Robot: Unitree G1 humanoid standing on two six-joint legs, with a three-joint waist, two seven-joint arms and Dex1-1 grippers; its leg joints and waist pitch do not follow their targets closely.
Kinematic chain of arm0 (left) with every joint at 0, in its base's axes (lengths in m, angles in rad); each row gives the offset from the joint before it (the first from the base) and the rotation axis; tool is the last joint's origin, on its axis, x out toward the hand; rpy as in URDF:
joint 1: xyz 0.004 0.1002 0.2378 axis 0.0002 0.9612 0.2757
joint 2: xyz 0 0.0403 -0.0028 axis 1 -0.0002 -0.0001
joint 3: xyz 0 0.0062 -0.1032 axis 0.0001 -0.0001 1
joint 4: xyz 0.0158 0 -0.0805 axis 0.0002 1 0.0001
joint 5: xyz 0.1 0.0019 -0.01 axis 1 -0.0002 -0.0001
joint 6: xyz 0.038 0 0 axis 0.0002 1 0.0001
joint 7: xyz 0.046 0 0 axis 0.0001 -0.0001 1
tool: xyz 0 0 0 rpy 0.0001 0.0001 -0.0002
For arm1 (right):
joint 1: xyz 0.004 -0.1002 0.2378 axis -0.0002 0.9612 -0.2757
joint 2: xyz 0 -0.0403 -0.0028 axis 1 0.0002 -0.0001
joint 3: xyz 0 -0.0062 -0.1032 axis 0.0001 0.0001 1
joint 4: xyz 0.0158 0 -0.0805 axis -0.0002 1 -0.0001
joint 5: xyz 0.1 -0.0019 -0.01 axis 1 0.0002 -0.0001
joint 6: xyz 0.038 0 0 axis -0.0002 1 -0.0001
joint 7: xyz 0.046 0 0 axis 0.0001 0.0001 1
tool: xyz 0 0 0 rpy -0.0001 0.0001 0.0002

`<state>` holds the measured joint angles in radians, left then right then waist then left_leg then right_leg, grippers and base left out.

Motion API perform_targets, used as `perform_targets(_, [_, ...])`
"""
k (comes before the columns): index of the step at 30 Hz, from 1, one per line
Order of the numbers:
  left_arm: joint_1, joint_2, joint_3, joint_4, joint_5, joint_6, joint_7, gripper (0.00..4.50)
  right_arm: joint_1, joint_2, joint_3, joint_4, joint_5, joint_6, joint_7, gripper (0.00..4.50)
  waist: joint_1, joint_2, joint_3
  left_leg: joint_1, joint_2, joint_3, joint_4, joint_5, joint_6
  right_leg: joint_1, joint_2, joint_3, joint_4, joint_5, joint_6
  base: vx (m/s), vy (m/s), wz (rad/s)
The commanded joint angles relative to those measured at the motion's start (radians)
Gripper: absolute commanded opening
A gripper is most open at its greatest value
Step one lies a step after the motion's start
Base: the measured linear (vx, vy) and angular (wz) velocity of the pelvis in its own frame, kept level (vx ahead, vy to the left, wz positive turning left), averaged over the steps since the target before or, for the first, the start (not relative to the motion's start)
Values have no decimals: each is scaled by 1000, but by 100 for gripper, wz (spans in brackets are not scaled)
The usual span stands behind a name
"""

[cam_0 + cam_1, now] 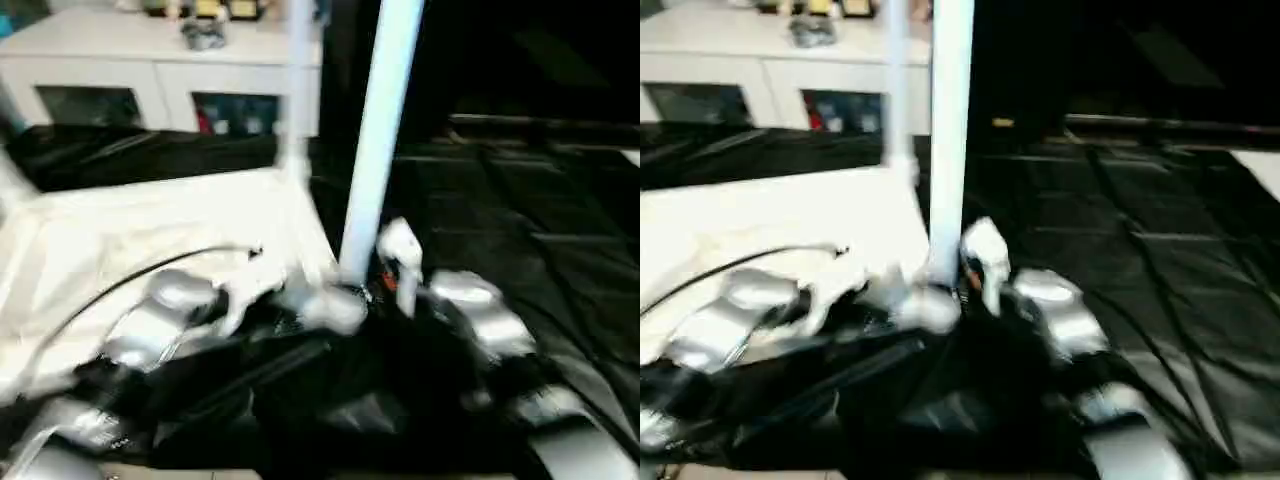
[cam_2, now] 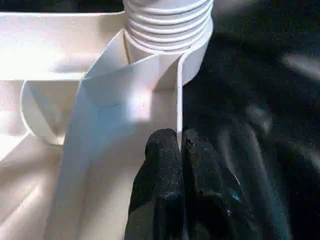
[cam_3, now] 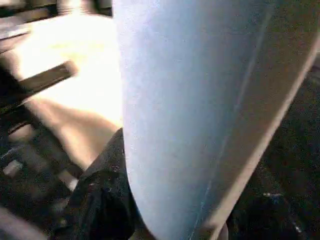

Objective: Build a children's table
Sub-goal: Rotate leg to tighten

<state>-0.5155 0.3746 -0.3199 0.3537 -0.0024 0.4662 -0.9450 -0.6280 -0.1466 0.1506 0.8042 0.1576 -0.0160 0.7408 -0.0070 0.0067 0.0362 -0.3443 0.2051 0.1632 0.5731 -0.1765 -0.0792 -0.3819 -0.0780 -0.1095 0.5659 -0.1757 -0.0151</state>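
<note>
Nearest us, our right tool (image 3: 165, 210) clasps the upright white leg (image 1: 378, 150) at centre frame. Our left tool (image 2: 180, 165) is pinched shut on the upturned tabletop's (image 1: 150, 240) rim beside a threaded corner socket (image 2: 167, 30). Upper left stands a white cabinet (image 1: 150, 60).

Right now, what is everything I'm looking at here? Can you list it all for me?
tabletop: one, white, upside down on the black sheet, left of centre.
near leg: one, white tube, upright at the tabletop's near right corner, threaded end in the socket.
far leg: one, white, upright at the far right corner.
black sheet: one, covering the ground.
cabinet: one, white with glass doors, at the back left, small items on top.
left gripper: one, black fingers, shut on the tabletop's thin rim wall.
right gripper: one, black fingers, clasping the near leg low down.
</note>
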Motion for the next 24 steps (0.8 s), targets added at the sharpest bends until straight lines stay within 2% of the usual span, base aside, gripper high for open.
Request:
perform_targets(1, [-73,-69,43,-13,6,54,113,0,14,27,4,160,-62,104,-145,190,-14,24,-29,19,20,-33,-74,-601,-26,22,-65,2,-116,-670,-42,-51,34,-15])
perform_targets(2, [-81,-87,46,-4,17,68,149,0,3,40,2,178,-65,105,-173,190,-19,23,-29,23,22,-37,-75,-619,-23,23,-65,-7,-122,-654,-43,0,0,0])
perform_targets(3, [-88,-107,49,9,28,78,189,0,-8,56,-3,194,-64,107,-200,190,-23,28,-27,23,25,-42,-79,-645,-20,29,-65,-16,-124,-623,-43,0,0,0])
perform_targets(4, [-91,-116,50,16,34,82,208,0,-13,64,-5,202,-63,108,-213,190,-28,29,-21,26,29,-46,-83,-691,-16,31,-62,-31,-126,-602,-41,0,0,0])
perform_targets(5, [-97,-144,45,42,57,89,268,0,-38,100,-27,233,-44,117,-263,190,-29,30,-19,29,32,-46,-87,-718,-14,32,-59,-37,-127,-596,-36,0,0,0])
perform_targets(6, [-97,-149,44,45,60,91,277,0,-42,106,-31,238,-41,120,-271,190,-34,33,-10,27,39,-48,-100,-775,-17,40,-56,-50,-118,-594,-25,0,0,0])
perform_targets(7, [-96,-158,43,51,64,98,291,0,-51,120,-36,249,-37,124,-287,190,-24,39,-5,5,58,-48,-137,-848,-27,65,-47,-41,-67,-554,-29,0,0,0])
perform_targets(8, [-91,-163,40,51,69,108,302,0,-58,135,-38,263,-41,127,-300,190,-9,41,0,-31,77,-40,-183,-893,-33,96,-33,-30,13,-493,-42,-71,-22,3])
perform_targets(9, [-90,-163,40,51,69,108,303,0,-59,137,-38,264,-42,128,-301,190,59,35,-3,-74,97,-1,-233,-933,-28,121,-21,25,152,-288,-55,-51,-100,23])
perform_targets(10, [-86,-162,38,48,71,115,307,0,-62,146,-39,272,-44,129,-303,190,74,20,-7,-38,83,25,-222,-852,-1,88,-20,69,157,-357,-42,-51,-100,23])
perform_targets(11, [-83,-160,36,45,71,119,307,0,-64,151,-42,275,-43,134,-298,190,67,-65,-4,121,-12,21,57,-502,-16,-115,-101,99,-126,-1035,44,85,-180,22])
perform_targets(12, [-77,-155,34,36,72,129,303,0,-68,158,-41,281,-46,137,-290,190,71,-50,-20,-11,-15,-21,75,-193,43,10,-171,171,-105,-1093,21,148,-113,-34])
perform_targets(13, [-77,-155,34,36,72,129,303,0,-68,158,-41,281,-46,137,-290,190,87,-35,-41,-88,-3,-48,2,-53,7,84,-132,124,-26,-727,-2,148,-113,-34])
perform_targets(14, [-75,-153,33,33,73,132,301,0,-69,160,-39,285,-49,137,-285,190,102,-11,-56,-41,11,-39,-26,-9,-9,55,-98,107,-16,-473,-39,97,-18,-30])
perform_targets(15, [-74,-150,32,32,72,130,296,0,-73,164,-38,293,-55,137,-279,190,77,-20,-52,-4,8,-28,-34,-25,28,25,-49,84,10,-164,-111,0,0,0])
perform_targets(16, [-74,-149,30,32,72,128,293,0,-77,167,-38,300,-60,138,-276,190,68,-6,-44,-4,9,-18,-43,-119,21,25,-52,86,-5,-144,-180,0,0,0])
perform_targets(17, [-73,-146,27,32,70,124,286,0,-82,170,-37,306,-68,136,-280,190,63,-9,-41,-13,10,-18,-48,-161,15,33,-54,84,-9,-180,-192,0,0,0])
perform_targets(18, [-73,-144,25,31,69,120,280,0,-85,171,-40,310,-72,135,-284,190,61,-1,-38,-10,17,-20,-57,-235,1,37,-61,79,-21,-287,-191,0,0,0])
perform_targets(19, [-73,-141,22,30,67,117,267,0,-89,173,-44,314,-76,136,-287,190,57,3,-37,-3,24,-21,-62,-286,-11,36,-62,78,-33,-363,-180,0,0,0])
perform_targets(21, [-73,-139,18,27,66,116,258,0,-94,173,-47,317,-78,136,-285,190,56,2,-39,0,24,-20,-66,-291,-17,37,-62,81,-38,-366,-170,0,0,0])
perform_targets(24, [-72,-135,12,23,63,116,245,0,-104,173,-53,327,-87,133,-285,190,51,2,-36,-3,24,-19,-69,-291,-18,36,-62,82,-40,-354,-173,0,0,0])
